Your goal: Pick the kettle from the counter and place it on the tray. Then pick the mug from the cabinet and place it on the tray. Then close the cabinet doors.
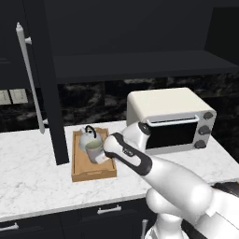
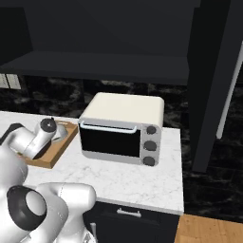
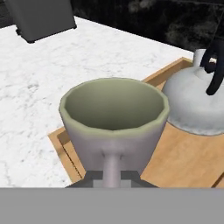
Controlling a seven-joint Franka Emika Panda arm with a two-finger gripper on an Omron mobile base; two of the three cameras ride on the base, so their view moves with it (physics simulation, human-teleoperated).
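Note:
The pale mug with its greenish inside stands upright over the near end of the wooden tray, and my gripper is shut on its side handle. Whether its base touches the tray I cannot tell. The silver kettle with its black handle sits on the tray just beyond the mug. From the left base view, the mug is at my gripper, with the kettle behind it on the tray. The left cabinet door and the right door stand open, baring the dark shelf.
A cream toaster oven stands on the white marble counter right of the tray. The open left door's lower edge hangs close to the tray's left side. Dark drawers run below the counter.

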